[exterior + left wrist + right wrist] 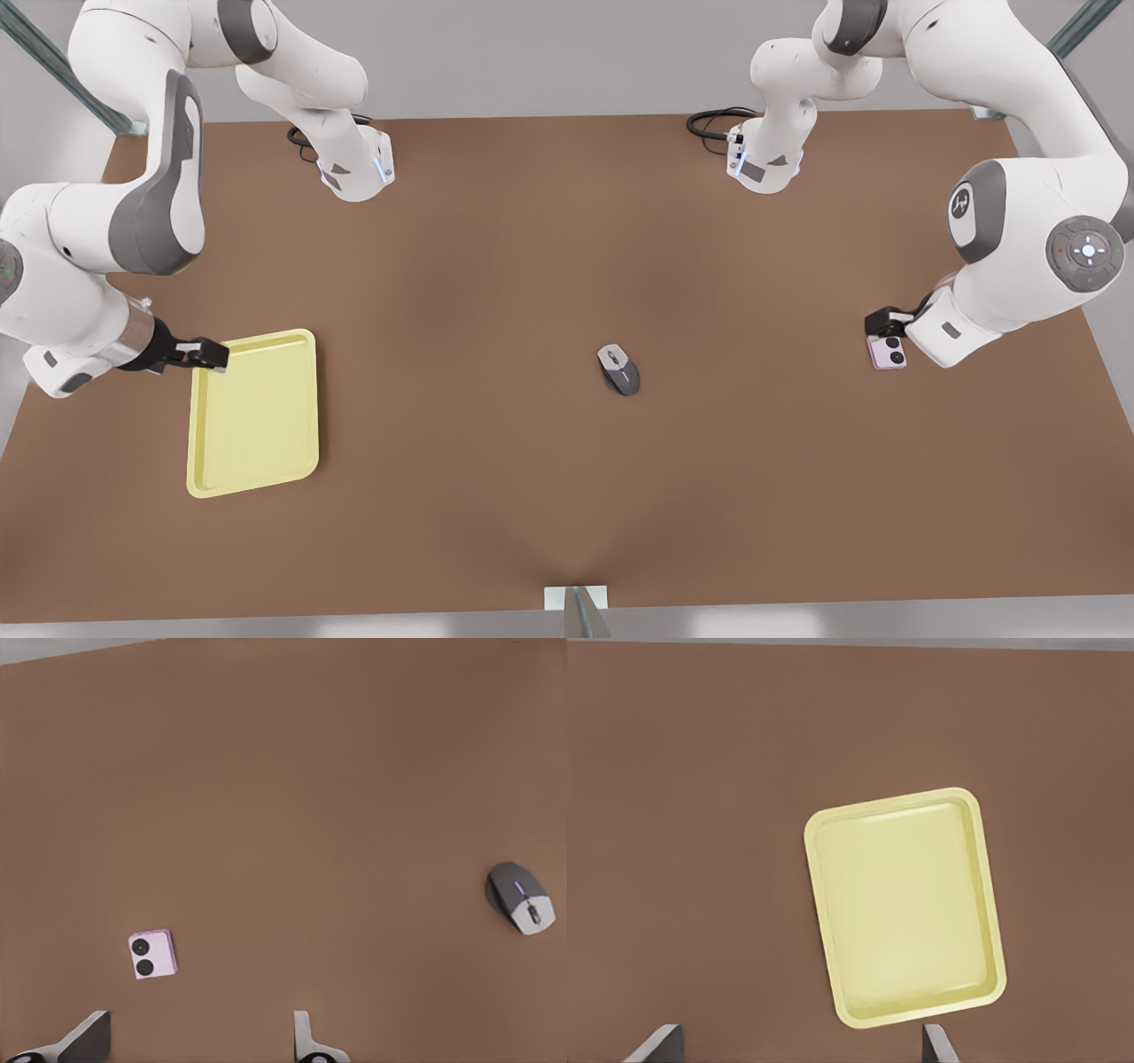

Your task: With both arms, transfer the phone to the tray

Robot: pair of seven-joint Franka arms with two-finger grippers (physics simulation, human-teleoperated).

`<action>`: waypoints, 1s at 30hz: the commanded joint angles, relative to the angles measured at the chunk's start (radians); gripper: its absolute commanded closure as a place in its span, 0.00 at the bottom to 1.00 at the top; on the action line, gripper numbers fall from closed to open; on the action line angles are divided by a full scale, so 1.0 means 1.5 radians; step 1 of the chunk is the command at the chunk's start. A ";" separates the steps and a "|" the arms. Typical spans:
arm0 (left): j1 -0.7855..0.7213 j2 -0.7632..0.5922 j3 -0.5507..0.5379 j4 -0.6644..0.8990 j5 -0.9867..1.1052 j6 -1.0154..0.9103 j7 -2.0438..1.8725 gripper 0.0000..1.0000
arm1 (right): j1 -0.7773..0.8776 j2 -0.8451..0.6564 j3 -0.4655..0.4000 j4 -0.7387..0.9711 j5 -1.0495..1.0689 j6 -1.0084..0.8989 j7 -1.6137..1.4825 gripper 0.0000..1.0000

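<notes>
Listing the contents of one brown table:

Item, phone: pale pink-lilac slab, two black lenses up, lying flat on the table at the front view's right. It sits directly under the left gripper, just ahead of the fingertips in the left wrist view, clear of both fingers, apart from them.

Item, left gripper: black, on the white arm at the front view's right, poised over the phone. Fingers spread wide, nothing between them.

Item, tray: pale yellow, rounded corners, low rim, flat on the table at the front view's left, nothing lying in it. Its near corner lies just below the right gripper; in the right wrist view the tray lies ahead of the spread fingers.

Item, right gripper: black, on the arm at the front view's left, hovering at the tray's edge. Fingers parted, holding nothing.

Item, mouse: grey, between the two grippers, well apart from each; off to one side of the left gripper.
</notes>
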 commanded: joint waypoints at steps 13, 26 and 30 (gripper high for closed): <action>0.002 -0.013 0.125 -0.470 -0.041 0.522 0.053 0.00 | 0.004 0.015 -0.003 0.002 0.005 0.079 0.006 0.00; 0.053 0.046 0.176 -0.584 -0.089 0.692 0.395 0.00 | 0.001 0.015 -0.002 0.002 0.005 0.079 0.006 0.00; 0.058 0.058 0.184 -0.593 -0.089 0.692 0.440 0.00 | 0.001 0.015 -0.002 0.002 0.005 0.079 0.006 0.00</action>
